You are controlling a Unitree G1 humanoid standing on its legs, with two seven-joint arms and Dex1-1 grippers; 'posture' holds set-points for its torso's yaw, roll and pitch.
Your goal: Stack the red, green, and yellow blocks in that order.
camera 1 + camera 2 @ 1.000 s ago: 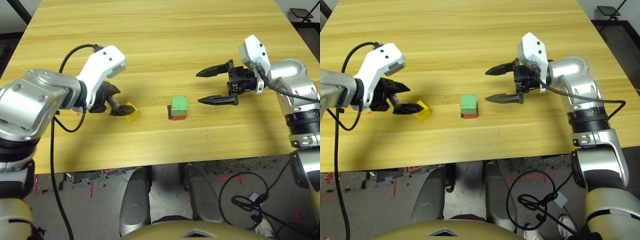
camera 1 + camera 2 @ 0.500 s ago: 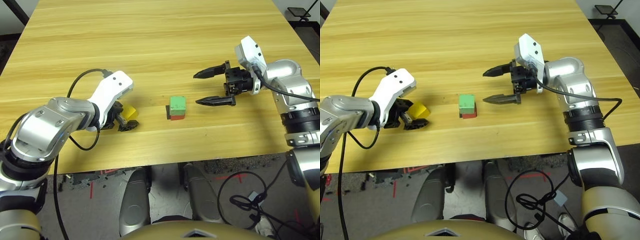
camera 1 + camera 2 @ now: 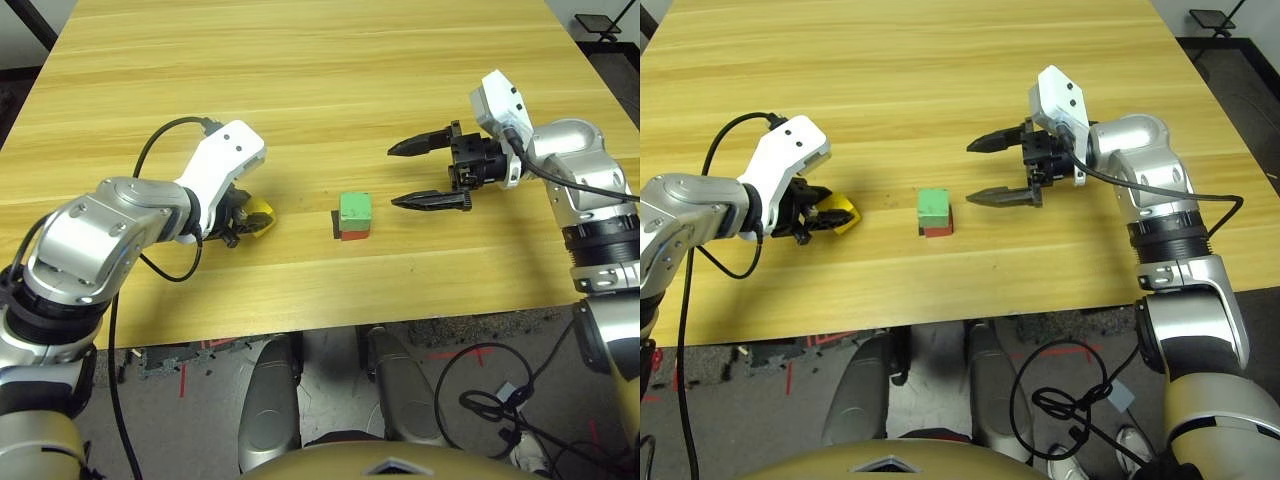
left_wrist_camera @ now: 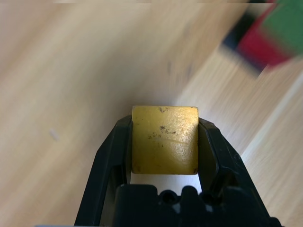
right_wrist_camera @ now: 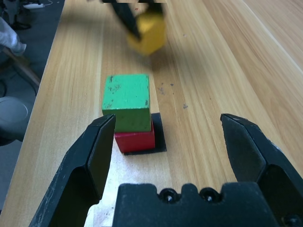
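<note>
The yellow block [image 4: 164, 140] is gripped between the fingers of the left tool [image 3: 240, 218] at centre-left of the frame; the green block [image 3: 356, 208], seated on the red block [image 3: 355, 234], lies to its right. The right tool [image 3: 432, 174] is held open beside that stack on the tabletop [image 3: 320, 80].

The room is evenly and brightly lit from overhead, and the tabletop [image 3: 330, 90] shows its pale grain without harsh glare. Soft shadows fall just beneath each arm and beside the stacked blocks. Both head views are sharp across the wood. In the left wrist view the yellow block [image 4: 164, 139] is crisp, while the wood behind and the red block [image 4: 258, 45] and green block [image 4: 286, 21] are smeared. In the right wrist view the far yellow block is blurred; the near blocks are clear.
</note>
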